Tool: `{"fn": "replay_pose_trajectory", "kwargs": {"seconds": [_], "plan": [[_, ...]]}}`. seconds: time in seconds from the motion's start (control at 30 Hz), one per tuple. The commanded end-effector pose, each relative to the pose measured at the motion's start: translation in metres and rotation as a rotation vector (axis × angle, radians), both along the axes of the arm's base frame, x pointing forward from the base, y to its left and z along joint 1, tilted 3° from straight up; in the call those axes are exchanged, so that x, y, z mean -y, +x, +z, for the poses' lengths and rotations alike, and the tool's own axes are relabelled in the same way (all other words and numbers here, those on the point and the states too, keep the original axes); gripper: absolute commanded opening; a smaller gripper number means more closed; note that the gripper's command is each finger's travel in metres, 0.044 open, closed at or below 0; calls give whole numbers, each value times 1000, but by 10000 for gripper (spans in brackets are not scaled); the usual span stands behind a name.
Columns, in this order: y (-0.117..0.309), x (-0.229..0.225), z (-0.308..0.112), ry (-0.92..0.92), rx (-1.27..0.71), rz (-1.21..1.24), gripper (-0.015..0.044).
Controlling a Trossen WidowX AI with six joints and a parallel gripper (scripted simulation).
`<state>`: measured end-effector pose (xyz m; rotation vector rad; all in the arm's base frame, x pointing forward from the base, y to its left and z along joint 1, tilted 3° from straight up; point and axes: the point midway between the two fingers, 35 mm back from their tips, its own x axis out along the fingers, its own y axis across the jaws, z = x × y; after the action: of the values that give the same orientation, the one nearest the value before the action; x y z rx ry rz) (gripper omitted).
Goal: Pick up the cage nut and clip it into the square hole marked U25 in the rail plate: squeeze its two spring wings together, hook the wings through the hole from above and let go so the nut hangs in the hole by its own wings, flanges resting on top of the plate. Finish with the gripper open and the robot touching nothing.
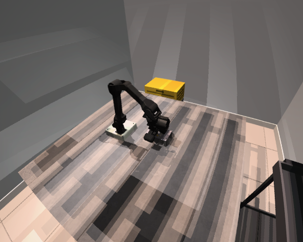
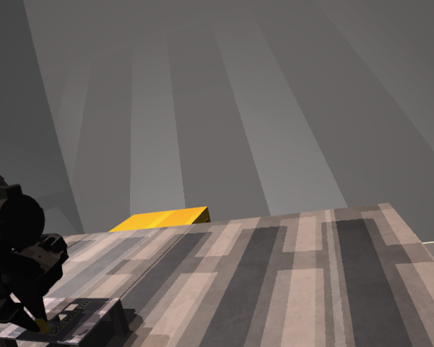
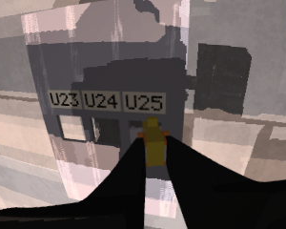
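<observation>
End effector [image 1: 158, 135] [image 2: 41, 324] [image 3: 153, 143] is closed on the cage nut [image 2: 42, 324] [image 3: 155, 149]; alignment with hole U25 [image 3: 135, 128] seems in hand, then careful lowering is needed.

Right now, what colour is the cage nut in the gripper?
Yellow with orange bits at its sides; wrist view shows it best.

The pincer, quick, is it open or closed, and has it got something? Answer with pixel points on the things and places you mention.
Pincer [image 1: 156, 136] [image 2: 42, 325] [image 3: 153, 143]: closed on the yellow cage nut [image 2: 42, 324] [image 3: 155, 148].
</observation>
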<state>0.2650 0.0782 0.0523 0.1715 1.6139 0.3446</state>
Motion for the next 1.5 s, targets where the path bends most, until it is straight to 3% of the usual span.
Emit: {"fn": "replay_pose_trajectory", "kwargs": {"seconds": [0.0, 1.47], "plan": [[0, -1, 1, -14, 3, -1, 35], [0, -5, 1, -100, 13, 1, 35]]}}
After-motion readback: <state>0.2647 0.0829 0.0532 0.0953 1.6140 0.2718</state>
